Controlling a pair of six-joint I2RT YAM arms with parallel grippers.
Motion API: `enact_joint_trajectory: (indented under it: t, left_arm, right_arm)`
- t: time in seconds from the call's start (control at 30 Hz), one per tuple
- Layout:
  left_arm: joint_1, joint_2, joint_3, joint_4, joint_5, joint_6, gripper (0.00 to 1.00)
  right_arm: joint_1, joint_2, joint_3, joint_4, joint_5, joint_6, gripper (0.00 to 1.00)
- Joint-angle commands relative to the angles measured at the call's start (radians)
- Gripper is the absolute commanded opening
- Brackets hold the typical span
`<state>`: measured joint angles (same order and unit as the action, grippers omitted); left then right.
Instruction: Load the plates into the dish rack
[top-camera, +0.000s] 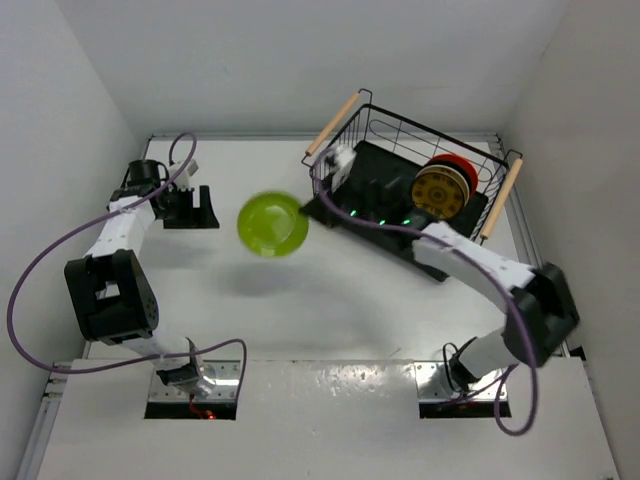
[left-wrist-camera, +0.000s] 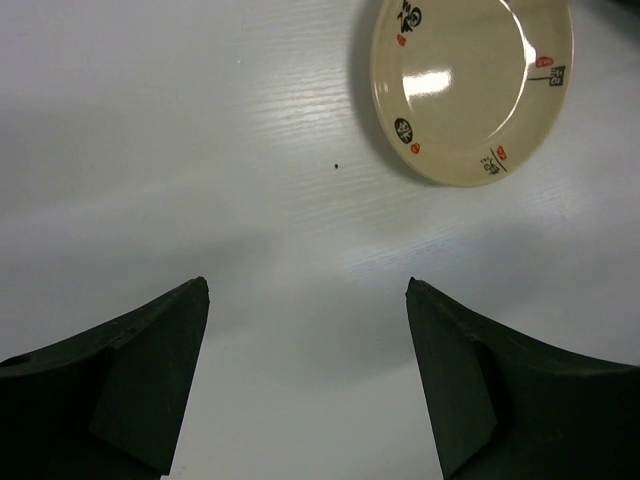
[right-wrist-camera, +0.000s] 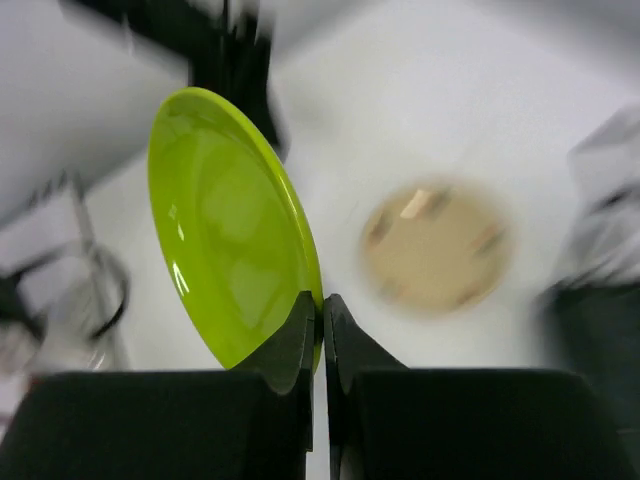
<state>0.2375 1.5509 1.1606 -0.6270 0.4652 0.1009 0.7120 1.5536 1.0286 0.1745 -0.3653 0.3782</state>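
Note:
My right gripper (right-wrist-camera: 322, 298) is shut on the rim of the lime green plate (right-wrist-camera: 225, 225) and holds it tilted in the air. In the top view that plate (top-camera: 272, 224) hangs left of the dish rack (top-camera: 345, 112), with the right gripper (top-camera: 308, 203) at its right edge. A brown-gold patterned plate (top-camera: 440, 192) and an orange-red plate (top-camera: 456, 163) stand upright in the rack. A beige plate with small marks (left-wrist-camera: 470, 85) lies flat on the table ahead of my open, empty left gripper (left-wrist-camera: 305, 285), and it shows blurred in the right wrist view (right-wrist-camera: 435, 245). The other plates are out of view.
The left gripper (top-camera: 190, 210) is at the far left of the white table, near the left wall. White walls enclose the table on three sides. Purple cables loop around both arms.

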Motion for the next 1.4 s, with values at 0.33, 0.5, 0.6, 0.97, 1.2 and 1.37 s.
enact_joint_trajectory:
  t: [0.33, 0.5, 0.6, 0.97, 1.2, 1.37]
  left_arm:
    - [-0.113, 0.127, 0.197, -0.013, -0.023, 0.063, 0.85]
    - [-0.142, 0.218, 0.220, -0.013, -0.023, 0.063, 0.85]
    - [-0.155, 0.253, 0.231, -0.013, -0.023, 0.054, 0.85]
    - [-0.176, 0.305, 0.231, -0.013, -0.023, 0.054, 0.85]
    - [-0.176, 0.305, 0.231, -0.013, -0.023, 0.054, 0.85]
    - [-0.176, 0.296, 0.221, -0.013, -0.023, 0.054, 0.85]
  right_arm:
    - [-0.492, -0.297, 0.252, -0.131, 0.258, -0.826, 0.00]
    - [-0.615, -0.263, 0.211, -0.225, 0.246, -0.984, 0.00]
    - [-0.657, -0.227, 0.145, -0.225, 0.262, -1.035, 0.00]
    - [-0.700, -0.176, -0.048, -0.145, 0.278, -1.113, 0.00]
    - [-0.698, -0.199, -0.113, -0.043, 0.342, -1.093, 0.00]
    - [-0.706, -0.259, -0.183, 0.126, 0.385, -1.064, 0.00]
